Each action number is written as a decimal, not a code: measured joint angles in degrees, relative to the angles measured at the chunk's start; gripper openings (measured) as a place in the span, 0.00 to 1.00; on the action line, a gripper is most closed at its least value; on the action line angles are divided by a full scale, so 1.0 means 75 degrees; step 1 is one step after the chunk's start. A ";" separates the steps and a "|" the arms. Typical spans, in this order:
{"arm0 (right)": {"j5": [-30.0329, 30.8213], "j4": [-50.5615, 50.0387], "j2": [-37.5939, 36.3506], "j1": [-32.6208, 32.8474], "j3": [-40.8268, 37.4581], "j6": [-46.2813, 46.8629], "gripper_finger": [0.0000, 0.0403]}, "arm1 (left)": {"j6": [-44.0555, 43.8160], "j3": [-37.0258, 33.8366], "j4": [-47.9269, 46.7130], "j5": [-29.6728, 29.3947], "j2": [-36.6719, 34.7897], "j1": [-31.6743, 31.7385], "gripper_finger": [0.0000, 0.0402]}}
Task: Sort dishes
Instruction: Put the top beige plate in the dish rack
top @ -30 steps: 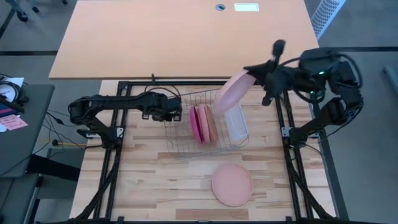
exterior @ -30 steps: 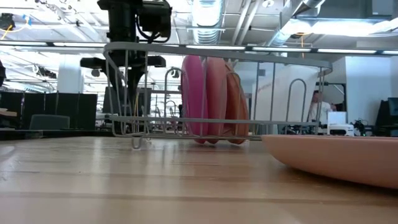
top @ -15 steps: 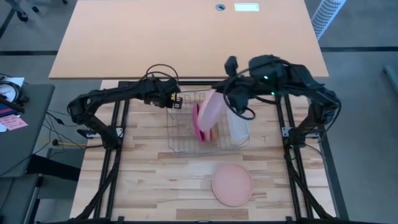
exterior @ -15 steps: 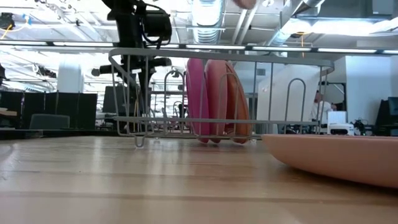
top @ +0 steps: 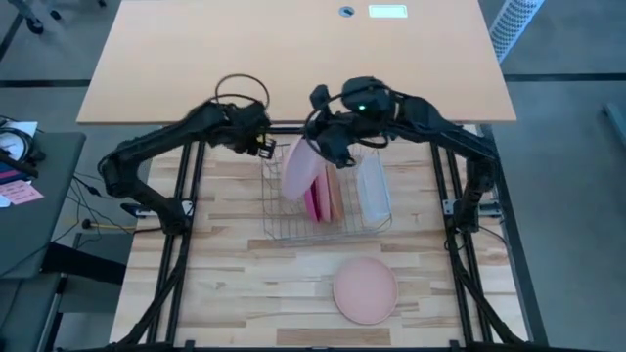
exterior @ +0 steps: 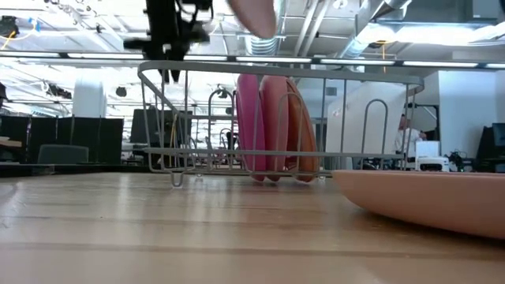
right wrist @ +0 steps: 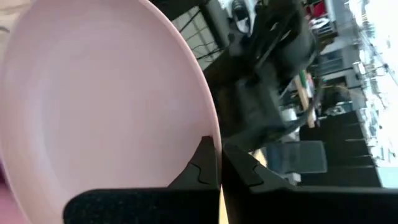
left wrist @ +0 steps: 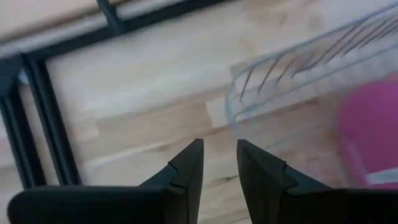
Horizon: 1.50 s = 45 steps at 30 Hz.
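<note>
My view is of a pale wood-plank desk [top: 225,284] edged by a black frame, with a big orange tabletop beyond it. A second ago my right hand [top: 318,149] was out past the wire rack's [top: 279,230] far right corner with the pale pink plate [top: 298,168] tilted up; now it has swung in over the rack's far edge, and the smooth round plate hangs on edge right beside the hand, above the slots. That hand is clenched on the plate's rim. Just beside the pale plate, the magenta plate [top: 311,200] and a salmon plate [top: 328,198] stand upright in the rack. A translucent tub [top: 372,191] sits to the hand's right. My left hand [top: 262,147] has lifted to the rack's far-left corner, fingers [left wrist: 186,171] slightly apart, grasping nothing. Another salmon-orange plate [top: 365,290] lies flat on the desk, well apart from both hands.
</note>
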 joint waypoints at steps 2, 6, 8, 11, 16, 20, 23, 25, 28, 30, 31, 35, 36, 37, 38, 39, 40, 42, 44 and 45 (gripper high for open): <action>-0.0007 0.0015 0.0208 -0.0071 -0.0003 -0.0027 0.00 | 0.0041 0.0271 -0.0103 -0.0055 -0.0278 -0.0007 0.22; -0.0003 0.0448 0.0494 -0.0089 -0.0017 -0.0054 0.00 | -0.0068 0.0448 -0.0150 -0.0058 -0.1045 0.0037 0.22; 0.0000 0.0793 0.0538 -0.0119 -0.0003 -0.0043 0.00 | -0.0197 0.0338 -0.0424 -0.0091 -0.1364 0.0059 0.22; -0.0006 0.1088 0.0765 -0.0112 0.0000 -0.0033 0.00 | -0.0532 -0.0273 -0.0965 0.0101 -0.1744 0.0185 0.22; 0.0013 0.1213 0.1003 -0.0074 0.0000 -0.0175 0.00 | -0.1046 -0.1775 0.0020 0.1385 -0.2690 0.0254 0.26; 0.0002 0.1444 0.1244 -0.0039 0.0009 -0.0216 0.00 | -0.1335 -0.3054 0.1152 0.1670 -0.3242 0.0075 0.30; -0.0067 0.1319 0.1496 -0.0025 -0.0014 -0.0228 0.00 | -0.1267 -0.3948 0.1848 0.2114 -0.3573 0.0043 0.32; -0.0171 0.1348 0.1617 -0.0028 0.0003 -0.0175 0.00 | -0.1258 -0.4473 0.2355 0.2509 -0.3680 0.0043 0.33; -0.0194 0.1140 0.1833 0.0021 -0.0015 -0.0177 0.00 | -0.1366 -0.5107 0.3229 0.2933 -0.3688 0.0031 0.33; -0.0177 0.1092 0.1975 0.0042 -0.0015 -0.0267 0.00 | -0.1380 -0.5381 0.3642 0.3041 -0.3633 0.0014 0.33; -0.0164 0.1125 0.2012 0.0048 -0.0015 -0.0361 0.00 | -0.1362 -0.5460 0.3811 0.3019 -0.3575 0.0014 0.33; -0.0117 0.1229 0.2022 0.0055 -0.0015 -0.0757 0.00 | -0.1066 -0.5632 0.4193 0.2963 -0.3323 0.0014 0.33; -0.0108 0.1294 0.2014 0.0050 -0.0011 -0.0764 0.00 | -0.0946 -0.5632 0.4271 0.2935 -0.3254 0.0016 0.33; -0.0110 0.1294 0.2004 0.0027 -0.0006 -0.0765 0.00 | -0.0794 -0.5632 0.4366 0.2878 -0.3174 0.0016 0.33; -0.0110 0.1274 0.2002 0.0010 -0.0006 -0.0765 0.00 | -0.0636 -0.5632 0.4509 0.2838 -0.3087 0.0014 0.33; -0.0116 0.1271 0.2002 -0.0025 -0.0006 -0.0750 0.00 | -0.0503 -0.5632 0.4683 0.2798 -0.2975 0.0014 0.33; -0.0168 0.1268 0.2005 -0.0058 -0.0006 -0.0646 0.00 | -0.0409 -0.5632 0.4854 0.2762 -0.2841 0.0025 0.32; -0.0348 0.1308 0.2016 -0.0143 -0.0006 -0.0099 0.00 | -0.0260 -0.5632 0.5148 0.2743 -0.2555 0.0084 0.32; -0.0370 0.1336 0.2013 -0.0217 -0.0006 0.0479 0.00 | -0.0181 -0.5632 0.5491 0.2723 -0.2236 0.0147 0.32; -0.0374 0.1334 0.2007 -0.0237 -0.0006 0.0711 0.00 | -0.0136 -0.5632 0.5575 0.2702 -0.2078 0.0179 0.32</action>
